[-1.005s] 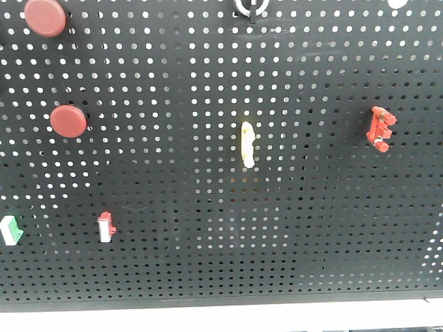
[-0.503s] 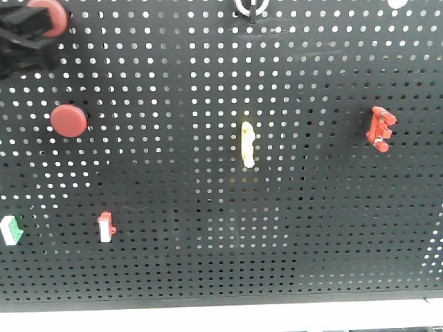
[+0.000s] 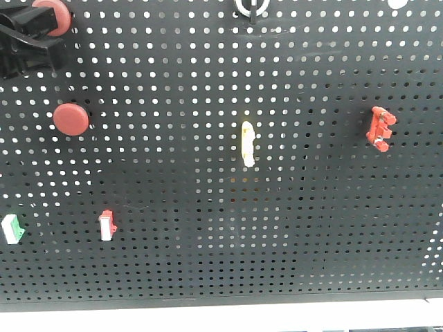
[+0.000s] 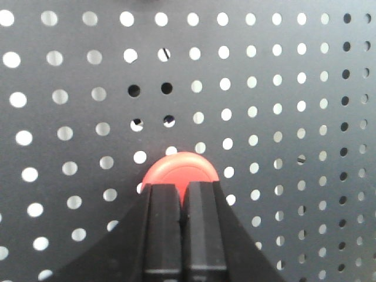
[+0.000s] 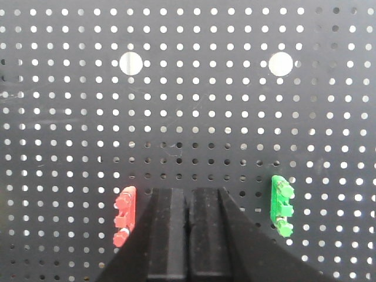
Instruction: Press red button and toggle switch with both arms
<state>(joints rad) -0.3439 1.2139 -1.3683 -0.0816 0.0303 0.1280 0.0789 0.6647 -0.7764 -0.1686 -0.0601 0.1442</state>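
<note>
A round red button [image 3: 57, 15] sits at the pegboard's top left. My left gripper [image 3: 33, 33] is shut and empty, its tips at the button's front. In the left wrist view the shut fingertips [image 4: 165, 197] cover the lower half of the button [image 4: 182, 167]. A second red button [image 3: 71, 119] sits below it. The red toggle switch [image 3: 381, 129] stands at the right of the board. In the right wrist view it [image 5: 125, 215] is just left of my right gripper [image 5: 188, 197], which is shut, empty and apart from it.
On the black pegboard [image 3: 208, 263] are a yellow piece [image 3: 247, 144], a red-and-white rocker [image 3: 106, 225], a green-and-white rocker [image 3: 12, 229] and a white ring [image 3: 250, 7]. A green lever piece [image 5: 282, 205] sits right of my right gripper.
My left gripper came in from the left edge and reached the upper red button. The right side of the board looks the same.
</note>
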